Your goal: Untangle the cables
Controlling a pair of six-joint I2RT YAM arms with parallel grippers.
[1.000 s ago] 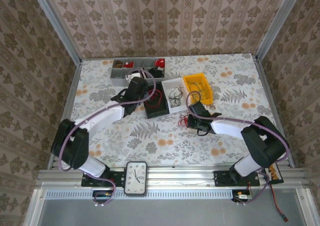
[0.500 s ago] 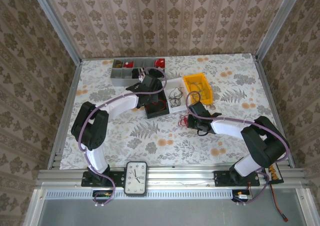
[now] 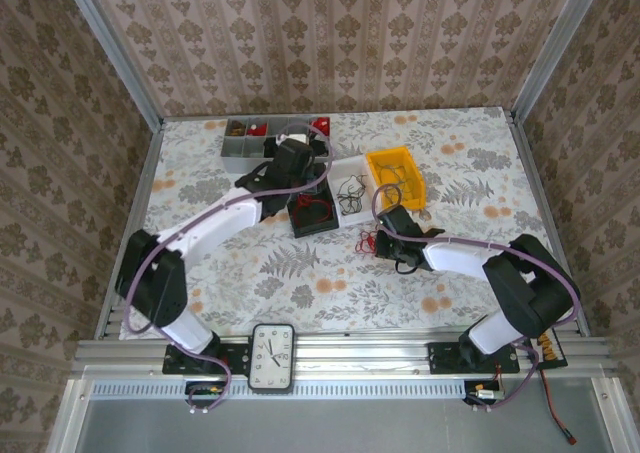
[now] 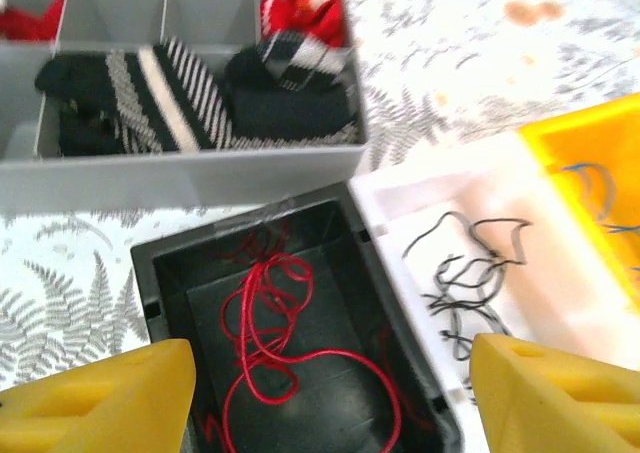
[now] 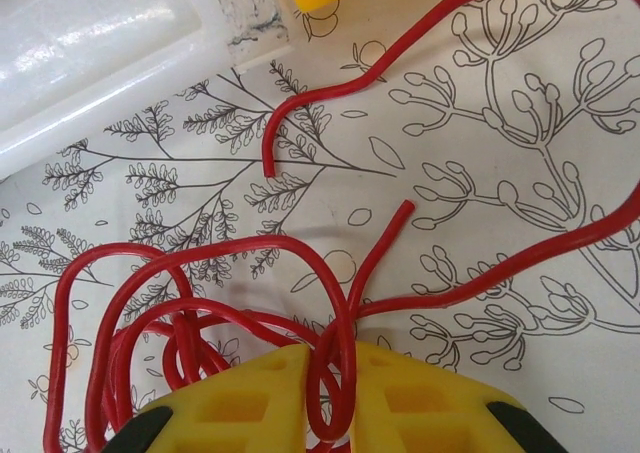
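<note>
A loose red cable (image 4: 268,318) lies inside the black bin (image 4: 230,223). My left gripper (image 4: 330,398) hangs open above it, nothing between its yellow fingers (image 4: 100,398). Thin black cables (image 4: 470,273) lie in the white bin (image 4: 400,188) beside it. On the table, a clump of red cables (image 5: 200,293) spreads in front of my right gripper (image 5: 338,403), which is shut on a loop of that red cable. From above, the left gripper (image 3: 308,191) is over the black bin (image 3: 325,223) and the right gripper (image 3: 388,241) sits at the red clump (image 3: 370,241).
A yellow bin (image 3: 395,163) with thin cables stands right of the white bin (image 3: 345,165). A grey divided tray (image 3: 240,153) at the back holds black-and-white striped and red items. A clock (image 3: 272,356) sits between the arm bases.
My left gripper has opened over the black bin and the red cable now lies loose inside it. The left arm shifted slightly toward the back. The right gripper has barely moved.
</note>
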